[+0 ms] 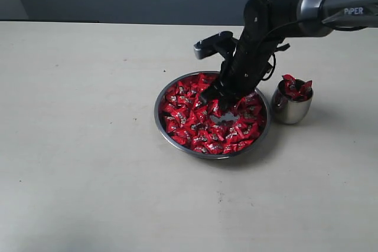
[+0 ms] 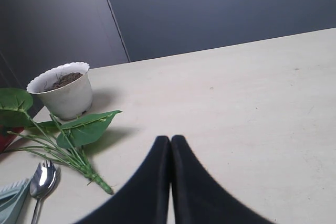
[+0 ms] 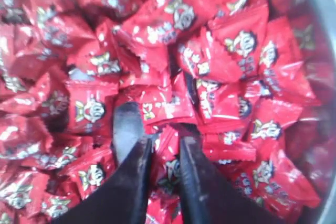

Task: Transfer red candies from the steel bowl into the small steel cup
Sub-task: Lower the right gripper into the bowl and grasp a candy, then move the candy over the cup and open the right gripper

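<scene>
We list: left tool [image 2: 170, 141], fingers pressed together; right tool [image 3: 158, 124], arm [image 1: 269, 19] bent steeply downward, fingers [image 3: 128, 129] a narrow gap apart.

Lab-style robot test bench
Bare beige tabletop [image 1: 88, 146], dark wall panels [image 2: 210, 9], scattered props: white pot [image 2: 65, 95], leafy sprig [image 2: 79, 132], spoon [image 2: 42, 178].

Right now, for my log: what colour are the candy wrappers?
The candies are shiny red, clearest in right wrist view.
</scene>
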